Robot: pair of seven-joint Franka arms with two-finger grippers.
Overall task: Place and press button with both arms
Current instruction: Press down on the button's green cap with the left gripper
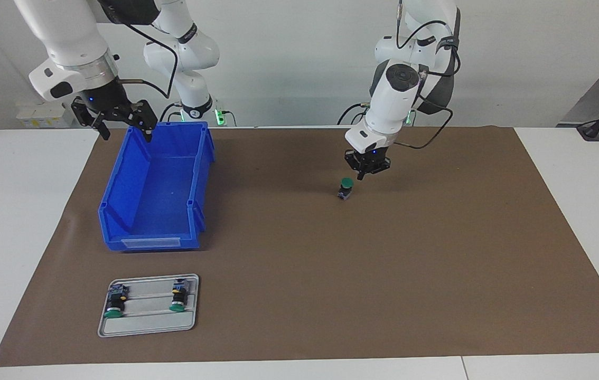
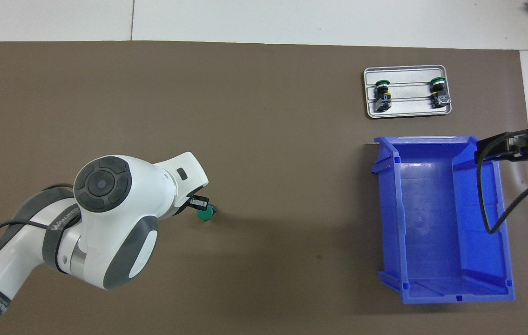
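Note:
One button (image 1: 346, 188) with a green cap stands upright on the brown mat, roughly mid-table toward the left arm's end; from overhead the button (image 2: 206, 214) is partly covered by the gripper. My left gripper (image 1: 365, 175) is shut and empty, fingertips together, hanging just above the cap's edge with a small gap in the facing view. In the overhead view the left gripper (image 2: 199, 203) overlaps the cap's rim. My right gripper (image 1: 120, 125) waits open and empty over the blue bin's end nearest the grey tray; only part of the right gripper (image 2: 499, 149) shows from overhead.
A blue bin (image 1: 114, 184) (image 2: 387, 218) sits toward the right arm's end. Farther from the robots than the bin lies a grey tray (image 1: 146, 327) (image 2: 408, 111) holding two more green-capped buttons (image 1: 113, 305) (image 1: 177, 298) on their sides.

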